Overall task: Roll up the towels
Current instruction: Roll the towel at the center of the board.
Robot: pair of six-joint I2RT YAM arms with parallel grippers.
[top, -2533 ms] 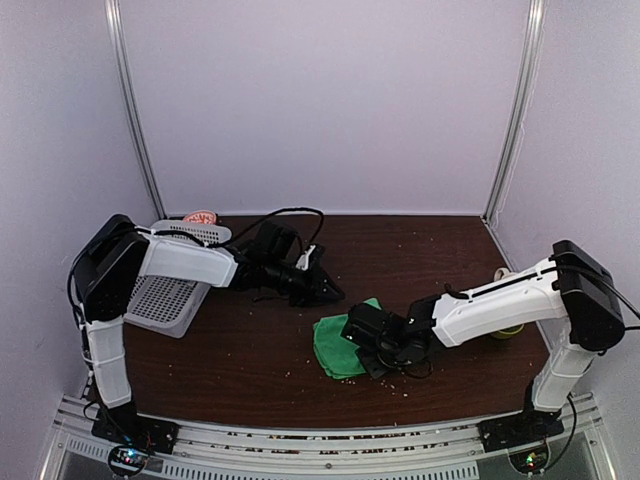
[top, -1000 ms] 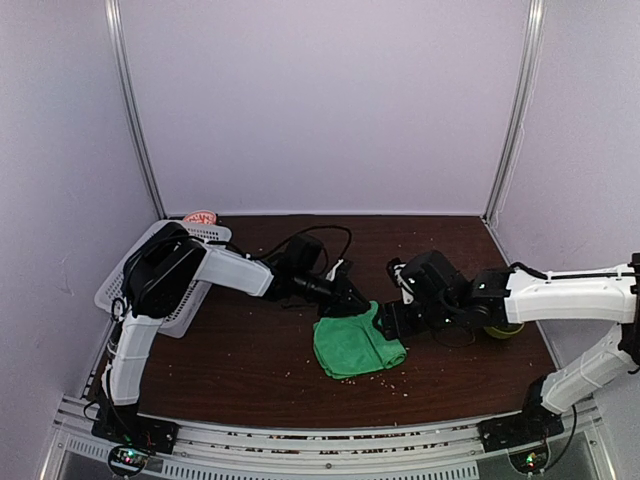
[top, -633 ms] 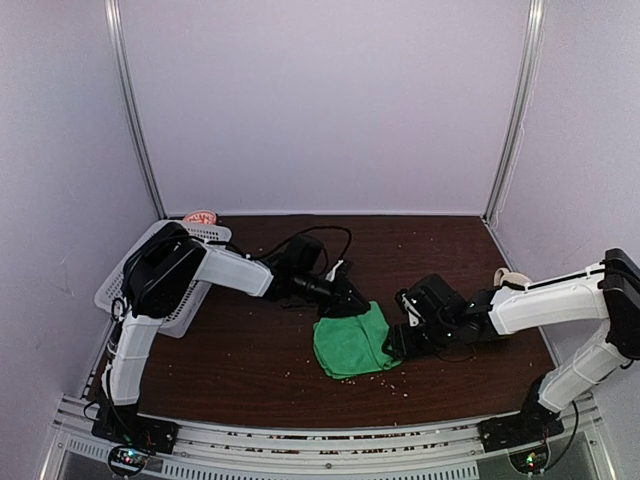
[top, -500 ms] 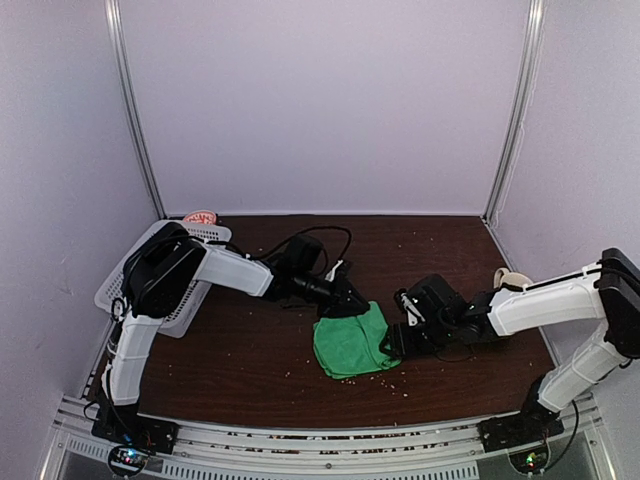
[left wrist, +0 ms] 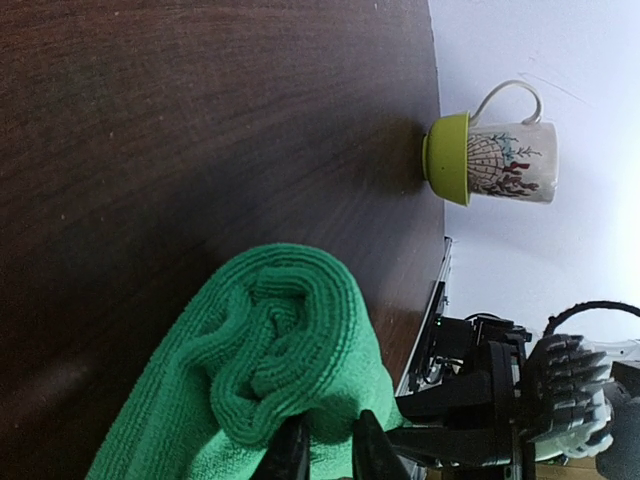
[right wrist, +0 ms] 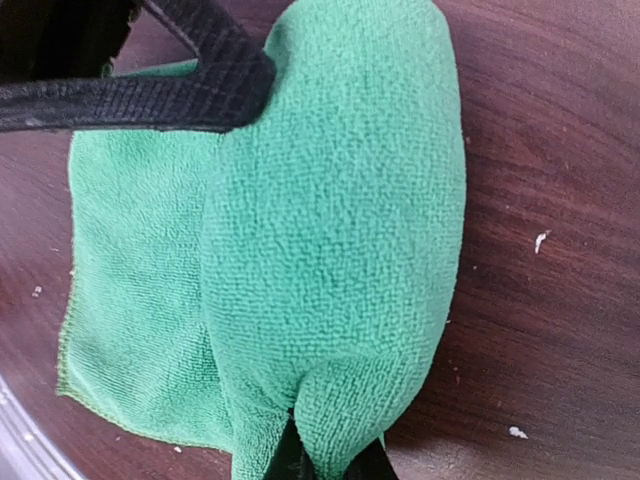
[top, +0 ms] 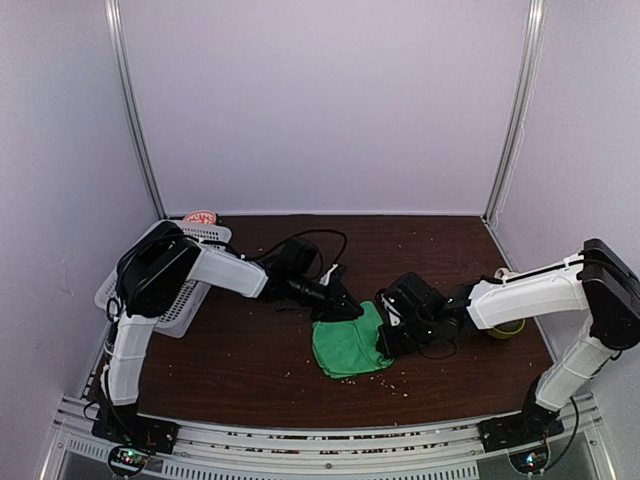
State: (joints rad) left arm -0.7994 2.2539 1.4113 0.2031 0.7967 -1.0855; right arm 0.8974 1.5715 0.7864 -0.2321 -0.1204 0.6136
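Pinching both ends. Top view: green towel (top: 345, 350) lies half-rolled on the worktop (top: 250, 370), left end effector (top: 345, 312) at its far edge, right end effector (top: 385, 343) at its right edge. Left wrist: jaws clamped on the roll's spiral end. Right wrist: jaws nipped on the opposite tip, flat tail spread beside. Likely soft, light, grippy microfibre. It sags and unwinds, so grip at the roll ends.
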